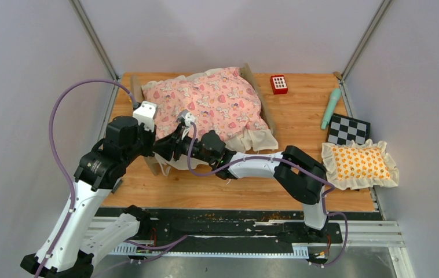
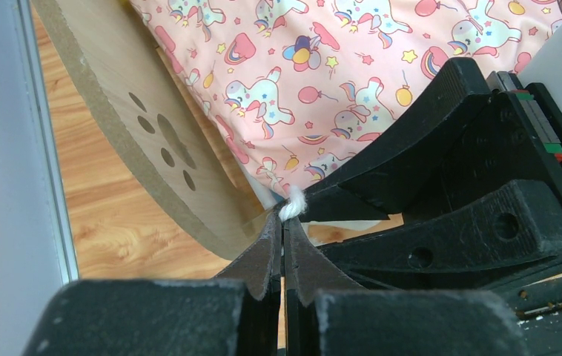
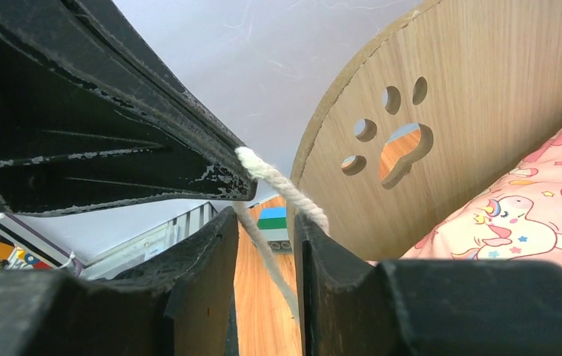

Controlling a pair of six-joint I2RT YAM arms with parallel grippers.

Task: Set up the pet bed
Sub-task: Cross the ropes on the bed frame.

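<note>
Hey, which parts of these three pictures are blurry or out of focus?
Top external: evenly lit, sharp throughout. Left wrist: left gripper blurred near the lens, cord and quilt crisp. Right wrist: right gripper soft up close, headboard sharp.

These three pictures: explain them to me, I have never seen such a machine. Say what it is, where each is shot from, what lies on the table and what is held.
The left arm and right arm are robot limbs bolted at the near edge of the table, each ending in a two-fingered pincer. The wide picture looks down from above; the other two come from wrist cameras. On the table: the pink-quilted pet bed, a frilled orange pillow, a checkered board, a teal stick, a small red block. The left pincer is shut on a white cord beside the paw-print headboard. The right pincer is open, the cord running between its fingers.
</note>
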